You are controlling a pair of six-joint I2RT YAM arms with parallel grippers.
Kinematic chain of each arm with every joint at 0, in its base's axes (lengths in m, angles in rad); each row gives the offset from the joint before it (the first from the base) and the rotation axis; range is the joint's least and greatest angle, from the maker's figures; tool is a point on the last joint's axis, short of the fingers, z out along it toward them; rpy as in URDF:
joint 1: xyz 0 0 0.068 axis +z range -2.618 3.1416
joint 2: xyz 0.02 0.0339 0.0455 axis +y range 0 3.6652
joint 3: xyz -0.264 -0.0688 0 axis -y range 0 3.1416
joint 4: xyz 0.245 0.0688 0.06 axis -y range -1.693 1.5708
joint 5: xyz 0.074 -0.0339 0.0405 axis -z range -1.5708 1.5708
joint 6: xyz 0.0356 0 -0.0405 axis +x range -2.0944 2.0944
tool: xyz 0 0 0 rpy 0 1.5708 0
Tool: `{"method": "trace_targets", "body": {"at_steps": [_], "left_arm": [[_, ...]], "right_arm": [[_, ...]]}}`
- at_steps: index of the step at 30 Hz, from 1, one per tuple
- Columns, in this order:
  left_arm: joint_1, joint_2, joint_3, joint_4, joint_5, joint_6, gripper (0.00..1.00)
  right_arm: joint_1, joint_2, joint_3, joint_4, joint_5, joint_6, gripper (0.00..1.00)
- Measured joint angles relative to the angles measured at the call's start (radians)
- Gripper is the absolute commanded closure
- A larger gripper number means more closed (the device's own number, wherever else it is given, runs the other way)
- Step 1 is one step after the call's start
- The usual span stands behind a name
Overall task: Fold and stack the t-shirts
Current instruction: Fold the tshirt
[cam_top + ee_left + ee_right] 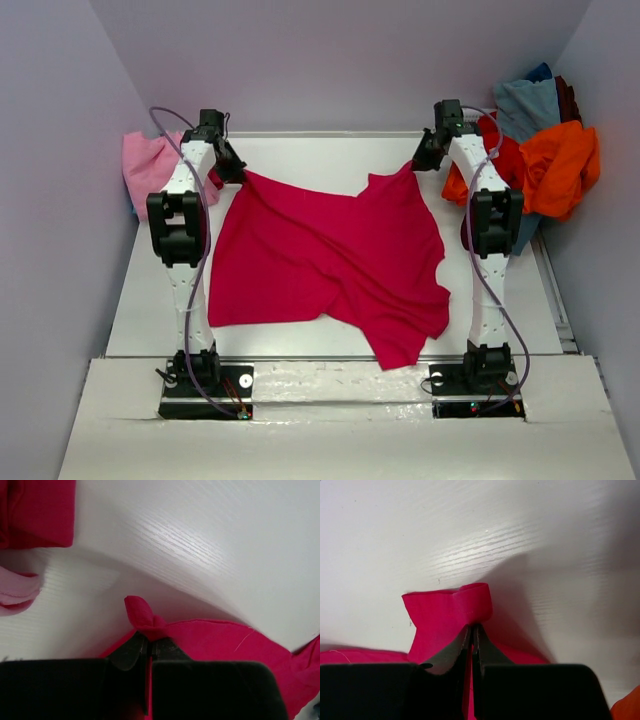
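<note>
Cloth is bunching between both pairs of jaws: the left gripper is pinching a small knot of the crimson tee at its far left corner, and the right gripper is pressing shut on a folded lip of the same tee at its far right corner. Both arms are reaching to the far side of the counter, most likely so that the two grips are drawing the far edge taut and spreading the garment flat ahead of a fold. The tee is lying across the middle of the counter, between the arms, and it is looking far from flat: its far edge is sagging between the two pinches, creases are running across it, and one flap is trailing toward the near edge on the right. A pink tee is sitting heaped at the far left, and a pile with an orange tee is waiting at the far right, beside the right arm.
</note>
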Motion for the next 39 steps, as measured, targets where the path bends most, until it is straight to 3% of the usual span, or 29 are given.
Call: {"method": "trace_targets", "body": {"at_steps": [13,26,39], "left_arm": [[0.0,0.046,0.053,-0.019,-0.089,0.051,0.94],[0.0,0.135,0.144,-0.042,-0.093,0.082,0.94],[0.0,0.191,0.198,-0.044,-0.091,0.106,0.94]], "right_arm": [[0.0,-0.019,0.071,0.03,-0.003,-0.024,0.93],[-0.009,-0.027,0.178,0.033,0.007,-0.018,0.93],[-0.034,-0.028,0.181,0.034,0.007,-0.028,0.93]]}}
